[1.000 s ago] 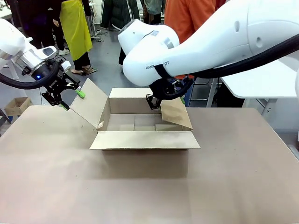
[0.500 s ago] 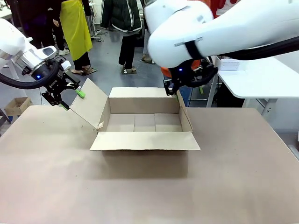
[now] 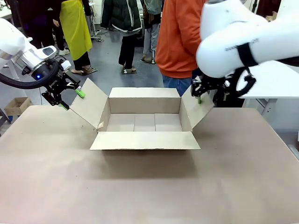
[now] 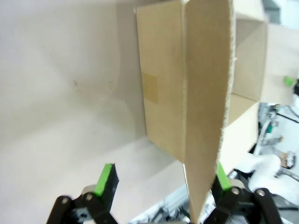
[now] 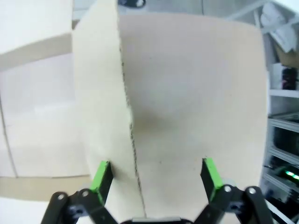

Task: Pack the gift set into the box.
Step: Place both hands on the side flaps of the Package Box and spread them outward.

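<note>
Left claw (image 3: 70, 99) upper left of frame, jaws spread, left flap (image 3: 88, 106) edge between fingers. Right claw (image 3: 204, 95) upper right, spread astride right flap (image 3: 198, 111). Box (image 3: 145, 105) mid-frame on table (image 3: 140, 186), top open. Step: likely bracing flaps outward. Next: hold opening clear for loading.

The box (image 3: 145, 105) is showing plain brown cardboard, unprinted; the counter (image 3: 140, 186) is showing flat tan. Left gripper (image 3: 71, 100) and right gripper (image 3: 202, 96) are showing black with green pads; the person's top (image 3: 180, 37) is showing orange
</note>
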